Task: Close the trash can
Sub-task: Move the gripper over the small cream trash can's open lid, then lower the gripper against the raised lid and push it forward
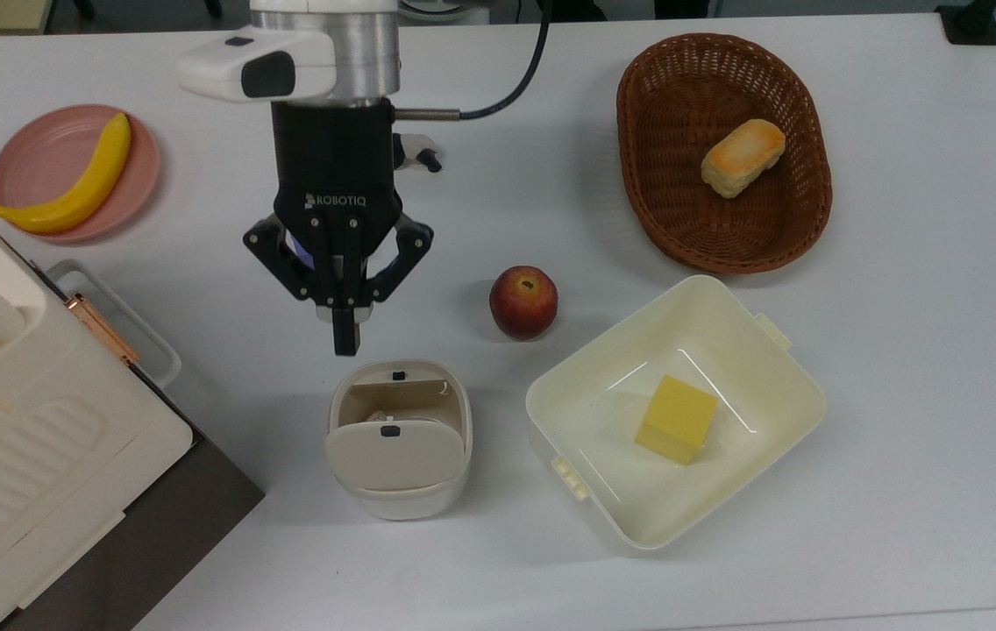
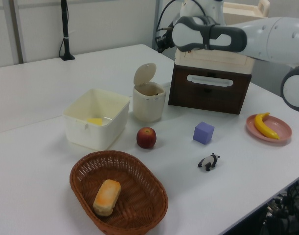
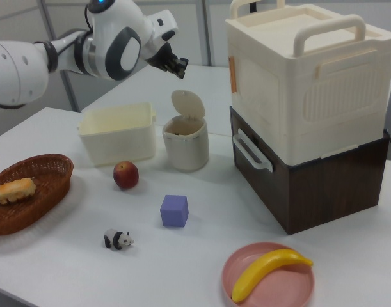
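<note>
I count one trash can (image 1: 399, 438), smooth off-white plastic with rounded corners, standing on the white tabletop (image 1: 901, 394) between the cream box stacked on a dark brown drawer unit and one square cream tub (image 1: 675, 412) holding one yellow block (image 1: 676, 419); its hinged lid (image 2: 144, 74) stands upright. My end effector (image 1: 345, 337) hangs above it, fingers pressed together, holding nothing. One woven basket (image 1: 805, 202) carries one bread roll (image 1: 743, 158); one pink plate (image 1: 33, 158), one banana (image 1: 77, 180).
</note>
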Controlling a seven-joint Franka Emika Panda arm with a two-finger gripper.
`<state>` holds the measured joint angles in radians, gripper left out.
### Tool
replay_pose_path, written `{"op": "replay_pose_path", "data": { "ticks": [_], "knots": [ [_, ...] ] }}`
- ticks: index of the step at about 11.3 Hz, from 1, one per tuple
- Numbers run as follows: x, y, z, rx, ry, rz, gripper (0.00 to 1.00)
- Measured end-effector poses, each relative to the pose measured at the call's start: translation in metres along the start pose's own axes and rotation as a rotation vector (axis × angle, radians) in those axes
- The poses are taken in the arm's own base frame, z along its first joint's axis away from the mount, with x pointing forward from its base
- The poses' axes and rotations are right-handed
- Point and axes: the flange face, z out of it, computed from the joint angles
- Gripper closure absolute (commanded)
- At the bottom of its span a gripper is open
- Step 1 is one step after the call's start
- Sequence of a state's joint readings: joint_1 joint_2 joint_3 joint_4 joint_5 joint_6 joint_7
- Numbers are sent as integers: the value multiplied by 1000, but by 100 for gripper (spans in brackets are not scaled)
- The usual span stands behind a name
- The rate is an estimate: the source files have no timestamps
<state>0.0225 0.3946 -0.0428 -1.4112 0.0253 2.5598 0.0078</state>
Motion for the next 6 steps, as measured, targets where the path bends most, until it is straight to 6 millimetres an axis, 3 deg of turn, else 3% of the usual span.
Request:
{"op": "replay_pose_path", "data": {
  "ticks": [6],
  "knots": [
    [-3, -3, 29, 1, 77, -5, 100]
  ]
}}
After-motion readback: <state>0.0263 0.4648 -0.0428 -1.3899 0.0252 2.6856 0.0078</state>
